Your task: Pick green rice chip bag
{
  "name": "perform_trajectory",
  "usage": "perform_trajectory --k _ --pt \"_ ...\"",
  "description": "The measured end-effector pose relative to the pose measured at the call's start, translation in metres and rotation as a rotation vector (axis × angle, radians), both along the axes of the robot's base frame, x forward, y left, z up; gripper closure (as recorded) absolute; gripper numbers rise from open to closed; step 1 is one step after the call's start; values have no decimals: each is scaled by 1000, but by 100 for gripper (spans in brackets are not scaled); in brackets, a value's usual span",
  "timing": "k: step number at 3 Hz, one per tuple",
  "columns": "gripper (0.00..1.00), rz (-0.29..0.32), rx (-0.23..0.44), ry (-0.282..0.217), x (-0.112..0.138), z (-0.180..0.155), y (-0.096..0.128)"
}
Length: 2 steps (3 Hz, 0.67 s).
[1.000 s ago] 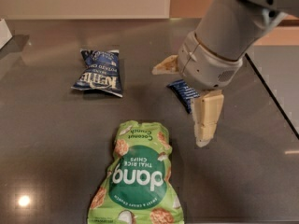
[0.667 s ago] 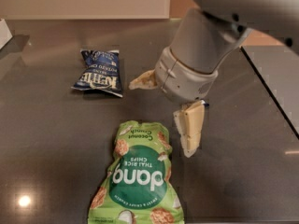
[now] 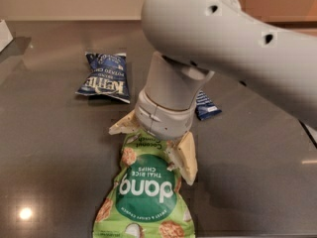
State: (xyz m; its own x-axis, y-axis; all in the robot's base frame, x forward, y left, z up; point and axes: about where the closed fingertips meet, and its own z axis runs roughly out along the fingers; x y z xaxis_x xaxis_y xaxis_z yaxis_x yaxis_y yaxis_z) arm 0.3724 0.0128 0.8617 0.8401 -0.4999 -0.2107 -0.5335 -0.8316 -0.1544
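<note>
The green rice chip bag (image 3: 144, 192) lies flat on the dark table (image 3: 54, 148) at the lower middle, its "dang" logo facing me upside down. My gripper (image 3: 153, 145) hangs right over the bag's far end. Its two cream fingers are spread wide: one fingertip (image 3: 121, 127) is at the bag's left top corner, the other (image 3: 185, 162) rests over the bag's right edge. The jaws are open and hold nothing. The grey arm (image 3: 218, 38) hides the bag's top seam.
A dark blue Kettle chip bag (image 3: 105, 77) lies at the back left. A small dark blue bar wrapper (image 3: 206, 107) lies behind the arm on the right, partly hidden. The table's right edge (image 3: 309, 130) runs diagonally at far right.
My gripper has moved left and toward me, from beside the blue wrapper to directly above the green bag's far end. The fingers have stayed open. The bags have not moved.
</note>
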Motion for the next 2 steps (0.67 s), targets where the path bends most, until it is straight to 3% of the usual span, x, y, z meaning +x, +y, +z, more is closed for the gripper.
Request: perform_trajectory --k 1,2 --pt "18 96 -50 -19 -7 -18 4" --pt "41 138 -77 -25 -8 -21 5"
